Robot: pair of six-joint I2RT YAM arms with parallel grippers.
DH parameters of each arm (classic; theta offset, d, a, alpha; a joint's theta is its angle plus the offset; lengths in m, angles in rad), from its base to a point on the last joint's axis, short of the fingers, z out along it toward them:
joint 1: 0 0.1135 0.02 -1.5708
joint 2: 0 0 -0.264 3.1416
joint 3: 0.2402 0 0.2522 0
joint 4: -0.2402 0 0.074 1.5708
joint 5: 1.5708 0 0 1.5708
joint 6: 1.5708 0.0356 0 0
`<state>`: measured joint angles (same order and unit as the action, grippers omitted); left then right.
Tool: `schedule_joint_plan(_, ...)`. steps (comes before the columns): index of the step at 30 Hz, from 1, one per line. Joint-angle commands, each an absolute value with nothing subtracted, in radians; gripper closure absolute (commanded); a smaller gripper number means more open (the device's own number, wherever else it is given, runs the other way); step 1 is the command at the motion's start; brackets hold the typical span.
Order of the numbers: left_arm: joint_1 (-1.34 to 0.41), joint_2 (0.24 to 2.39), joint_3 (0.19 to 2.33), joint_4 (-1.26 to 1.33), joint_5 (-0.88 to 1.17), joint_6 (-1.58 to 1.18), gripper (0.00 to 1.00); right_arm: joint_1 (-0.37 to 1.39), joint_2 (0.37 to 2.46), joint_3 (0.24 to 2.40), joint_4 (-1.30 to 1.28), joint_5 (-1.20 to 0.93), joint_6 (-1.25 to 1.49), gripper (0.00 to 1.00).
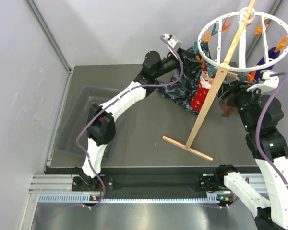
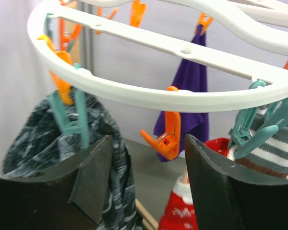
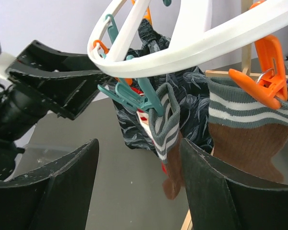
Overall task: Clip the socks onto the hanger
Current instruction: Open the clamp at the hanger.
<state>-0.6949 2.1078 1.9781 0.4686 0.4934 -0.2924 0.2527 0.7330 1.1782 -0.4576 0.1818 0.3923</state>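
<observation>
The hanger (image 1: pixel 245 38) is a white ring on a slanted wooden pole (image 1: pixel 206 105). Near its left rim, my left gripper (image 1: pixel 189 60) stands open. In the left wrist view an empty orange clip (image 2: pixel 165 139) hangs just above the gap of the left gripper (image 2: pixel 148 158), and a red snowflake sock (image 2: pixel 182 211) hangs below. My right gripper (image 3: pixel 139 158) is open under the ring. A brown sock with a striped cuff (image 3: pixel 170 143) hangs from a teal clip (image 3: pixel 134 98), close against the right finger (image 3: pixel 206 182). A second brown sock (image 3: pixel 249 139) hangs from an orange clip (image 3: pixel 261 81).
A dark-blue patterned cloth (image 1: pixel 182 88) hangs from a teal clip (image 2: pixel 69 117) beside the left finger. A purple sock (image 2: pixel 189 96) hangs at the ring's far side. The stand's wooden foot (image 1: pixel 187 147) lies mid-table. A clear bin (image 1: pixel 81 115) sits at the left.
</observation>
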Motion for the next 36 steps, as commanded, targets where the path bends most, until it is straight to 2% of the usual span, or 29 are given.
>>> schedule_joint_plan(1,-0.701,2.149,2.068,0.543,0.58,-0.339,0.36,0.253,0.71,1.227,-0.451,0.16,0.376,0.33)
schedule_joint_plan(7,-0.709,2.195,2.12,0.554,0.595,-0.374,0.48,0.253,0.693,1.232,-0.459,0.155,0.373,0.33)
schedule_joint_plan(10,-0.718,2.195,2.118,0.551,0.594,-0.374,0.59,0.255,0.692,1.23,-0.459,0.141,0.374,0.33)
schedule_joint_plan(14,-0.724,2.16,2.103,0.534,0.592,-0.37,0.79,0.253,0.69,1.236,-0.466,0.12,0.38,0.33)
schedule_joint_plan(15,-0.727,2.148,2.08,0.534,0.589,-0.362,0.87,0.253,0.687,1.236,-0.466,0.117,0.379,0.33)
schedule_joint_plan(19,-0.752,2.093,2.034,0.522,0.589,-0.341,1.0,0.255,0.684,1.238,-0.466,0.107,0.379,0.32)
schedule_joint_plan(24,-0.799,2.004,1.938,0.473,0.529,-0.258,1.0,0.253,0.684,1.255,-0.486,0.104,0.379,0.32)
schedule_joint_plan(30,-0.932,1.899,1.887,0.275,0.323,-0.048,1.0,0.253,0.727,1.327,-0.56,0.103,0.422,0.31)
schedule_joint_plan(36,-1.025,1.881,1.882,0.207,0.161,0.017,1.0,0.253,0.787,1.42,-0.64,0.075,0.486,0.29)
